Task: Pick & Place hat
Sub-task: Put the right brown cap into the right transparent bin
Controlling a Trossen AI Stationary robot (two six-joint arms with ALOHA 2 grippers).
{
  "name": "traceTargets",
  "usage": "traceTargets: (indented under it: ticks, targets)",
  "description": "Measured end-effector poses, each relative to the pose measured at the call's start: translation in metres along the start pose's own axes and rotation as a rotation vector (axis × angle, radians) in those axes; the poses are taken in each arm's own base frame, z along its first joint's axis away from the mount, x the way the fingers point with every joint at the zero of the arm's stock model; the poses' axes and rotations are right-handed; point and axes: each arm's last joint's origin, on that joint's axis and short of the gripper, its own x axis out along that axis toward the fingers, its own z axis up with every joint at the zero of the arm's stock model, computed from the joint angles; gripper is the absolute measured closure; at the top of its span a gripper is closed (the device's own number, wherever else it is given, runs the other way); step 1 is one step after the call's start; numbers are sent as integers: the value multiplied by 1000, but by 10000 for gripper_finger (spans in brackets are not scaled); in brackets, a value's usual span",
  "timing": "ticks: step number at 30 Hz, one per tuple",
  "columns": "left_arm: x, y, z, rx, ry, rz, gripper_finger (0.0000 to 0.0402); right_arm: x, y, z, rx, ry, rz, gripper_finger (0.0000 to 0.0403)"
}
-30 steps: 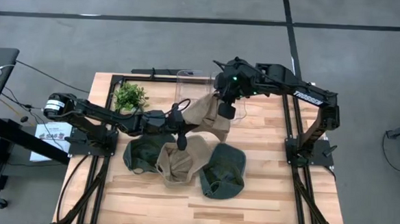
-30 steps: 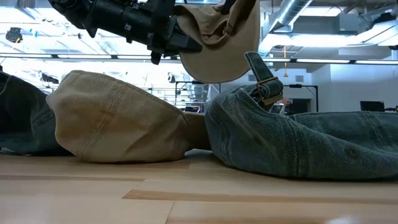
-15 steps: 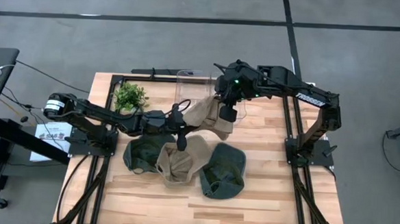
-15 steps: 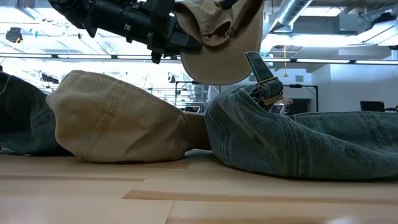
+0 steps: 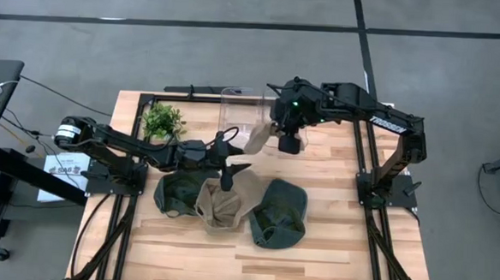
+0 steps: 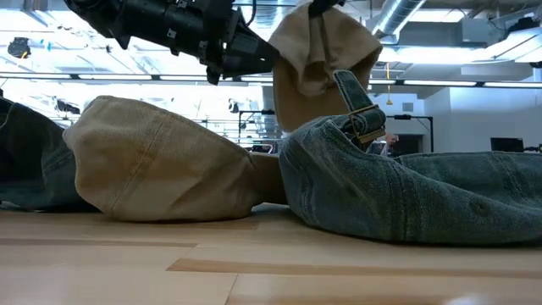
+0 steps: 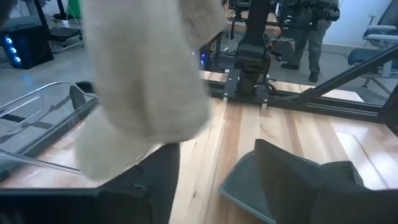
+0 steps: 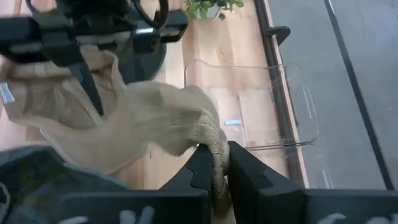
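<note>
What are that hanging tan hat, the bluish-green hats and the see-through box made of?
The tan hat hanging from the right gripper looks like soft cotton twill: matte, limp, stitched seams. The bluish-green hats look like washed denim, with faded seams and a buckled strap. The see-through box seems clear, glossy, rigid plastic, possibly acrylic.

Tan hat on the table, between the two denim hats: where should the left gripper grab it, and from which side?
Probably from straight above, pinching the soft rim of the tan hat on the table. One denim hat and the other denim hat crowd its flanks, so side approaches look blocked. The left gripper, open, hovers over its far edge; the right gripper holds the hanging tan hat.
</note>
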Motion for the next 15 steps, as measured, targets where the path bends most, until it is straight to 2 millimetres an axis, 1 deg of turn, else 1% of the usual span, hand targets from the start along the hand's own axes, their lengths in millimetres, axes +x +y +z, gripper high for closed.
traceTargets:
  ticks: [3,7,10,15]
  targets:
    - [0,0,0,-2,0,0,177,1,-6,-4,-18,23,-7,387]
    - [0,0,0,-3,0,0,167,2,-21,-9,-38,42,-29,387]
    - [0,0,0,-3,0,0,167,3,-36,-14,-47,51,-40,387]
    - [0,0,0,-4,0,0,169,2,-68,-26,-32,33,-19,387]
